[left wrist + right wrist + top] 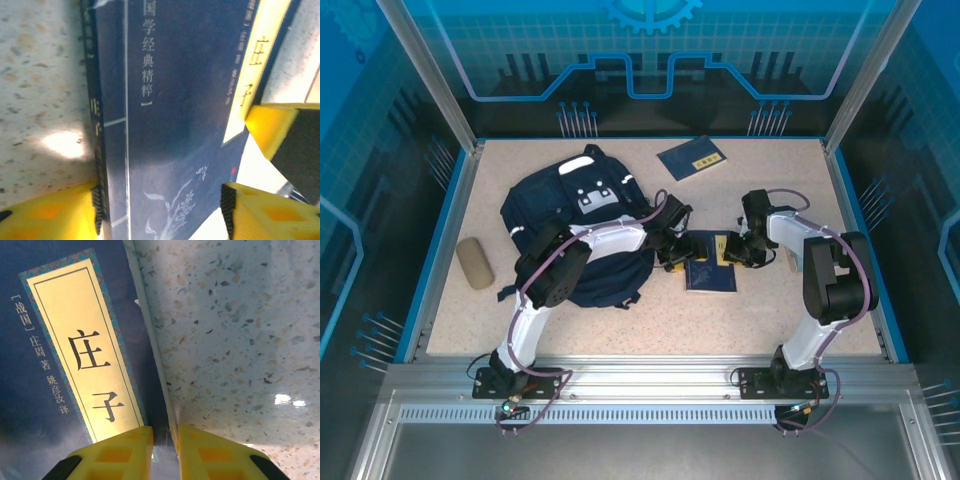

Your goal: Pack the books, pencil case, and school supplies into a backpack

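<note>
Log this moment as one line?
right hand: pinching edge of navy book | left hand: straddling same book | backpack: lying left of book

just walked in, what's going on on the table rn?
Both arms are working on one thin navy paperback with a yellow label, just right of the large navy-blue fabric backpack. The right gripper is shut on the book's edge. The left gripper straddles its spine end, jaws apart. A second navy paperback at the far side and the small tan soft pencil case, left of the backpack, are not yet packed.
</note>
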Robot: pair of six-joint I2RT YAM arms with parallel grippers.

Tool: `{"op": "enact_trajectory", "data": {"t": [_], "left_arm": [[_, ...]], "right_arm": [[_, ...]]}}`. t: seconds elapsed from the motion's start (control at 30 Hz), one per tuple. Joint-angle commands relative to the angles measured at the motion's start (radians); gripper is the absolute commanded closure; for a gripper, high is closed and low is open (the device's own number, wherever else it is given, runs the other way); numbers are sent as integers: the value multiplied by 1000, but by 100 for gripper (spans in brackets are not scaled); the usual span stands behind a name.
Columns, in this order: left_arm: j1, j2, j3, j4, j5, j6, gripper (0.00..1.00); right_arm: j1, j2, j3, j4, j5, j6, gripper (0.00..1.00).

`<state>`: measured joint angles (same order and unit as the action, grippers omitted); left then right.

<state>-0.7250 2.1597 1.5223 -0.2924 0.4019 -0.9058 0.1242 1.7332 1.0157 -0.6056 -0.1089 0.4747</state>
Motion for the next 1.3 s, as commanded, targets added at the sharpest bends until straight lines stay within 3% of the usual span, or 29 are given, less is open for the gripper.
{"op": "enact_trajectory", "data": {"t": [0.0,0.2,0.43,0.53,0.6,0.73,0.97,1.13,1.27], "left_arm": [[-12,-49,12,166,144,43,43],[-7,-77,-2,178,127,41,51],[2,-43,24,49,41,61,75],[2,-70,23,7,-5,94,88],[4,-113,10,-13,-51,126,92],[24,-222,-43,12,-88,160,95],[91,-500,-191,52,-187,178,95],[144,-710,-348,171,-266,100,95],[168,-846,-454,282,-333,31,94]], "right_arm": [[20,32,7,-20,-46,-11,78],[20,35,9,-21,-41,-9,78],[21,26,6,-15,-47,-6,77],[17,-9,-13,7,-45,9,72],[4,-60,-34,32,-65,19,63],[-11,-200,-102,163,-206,68,52],[-9,-376,-191,452,-454,254,22],[13,-428,-244,714,-591,441,19],[69,-421,-264,926,-636,609,11]]}}
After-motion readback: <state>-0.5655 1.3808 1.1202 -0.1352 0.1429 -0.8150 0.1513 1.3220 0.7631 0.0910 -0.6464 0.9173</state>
